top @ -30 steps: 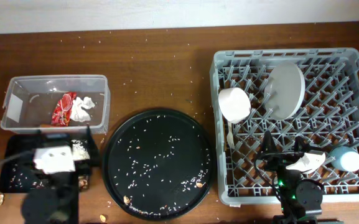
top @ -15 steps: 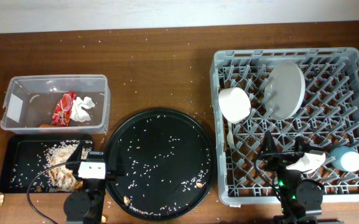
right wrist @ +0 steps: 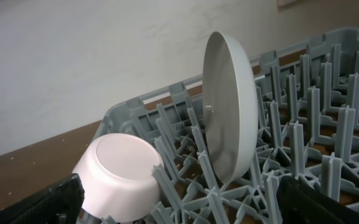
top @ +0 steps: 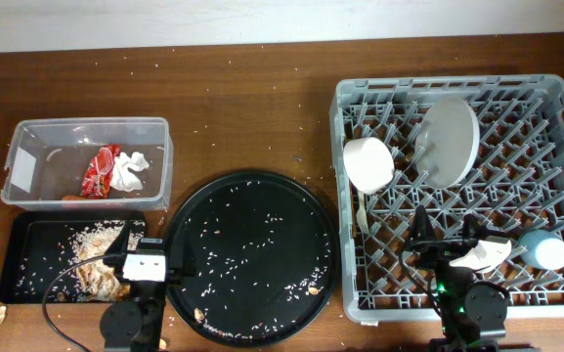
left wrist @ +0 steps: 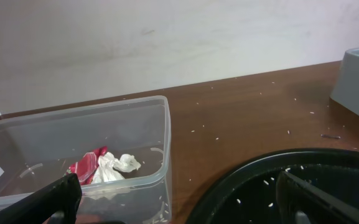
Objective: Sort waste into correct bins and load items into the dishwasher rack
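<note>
The clear tub holds the red wrapper, the white tissue and a bit of orange carrot; wrapper and tissue also show in the left wrist view. The black rectangular tray holds brownish rice scraps. My left gripper is open and empty between that tray and the round tray, and its jaws show wide apart. The grey rack holds the plate, bowl, blue cup and fork. My right gripper is open over the rack's front; in its wrist view the jaws face the bowl and plate.
A large round black tray strewn with rice grains lies between the bins and the rack. Loose grains dot the brown table. A few scraps lie on the table by the front left edge. A white wall stands behind the table.
My left gripper has moved right and toward the front, off the black rectangular tray, uncovering a heap of rice scraps there. The right arm has not moved.
</note>
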You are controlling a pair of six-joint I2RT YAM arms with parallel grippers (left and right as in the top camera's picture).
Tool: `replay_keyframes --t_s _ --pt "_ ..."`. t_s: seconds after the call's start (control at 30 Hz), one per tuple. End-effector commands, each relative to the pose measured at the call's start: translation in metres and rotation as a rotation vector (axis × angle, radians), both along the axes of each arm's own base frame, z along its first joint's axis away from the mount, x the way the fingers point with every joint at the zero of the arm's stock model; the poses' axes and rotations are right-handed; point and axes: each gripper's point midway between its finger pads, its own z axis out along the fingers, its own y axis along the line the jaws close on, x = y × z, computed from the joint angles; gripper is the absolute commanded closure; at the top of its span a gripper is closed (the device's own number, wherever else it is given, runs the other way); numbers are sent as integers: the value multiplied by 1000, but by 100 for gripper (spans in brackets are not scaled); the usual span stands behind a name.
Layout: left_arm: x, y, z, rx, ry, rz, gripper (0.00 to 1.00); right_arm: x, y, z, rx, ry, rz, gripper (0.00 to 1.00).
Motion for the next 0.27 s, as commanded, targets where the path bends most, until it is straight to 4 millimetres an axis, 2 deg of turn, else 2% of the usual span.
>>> replay_keyframes --t_s 0.0,0.23 --pt "-1 -3 -1 12 2 -20 1 0 -1 -3 8 2 -4 1" --pt "-1 -3 -1 12 2 -20 1 0 -1 -3 8 2 -4 1"
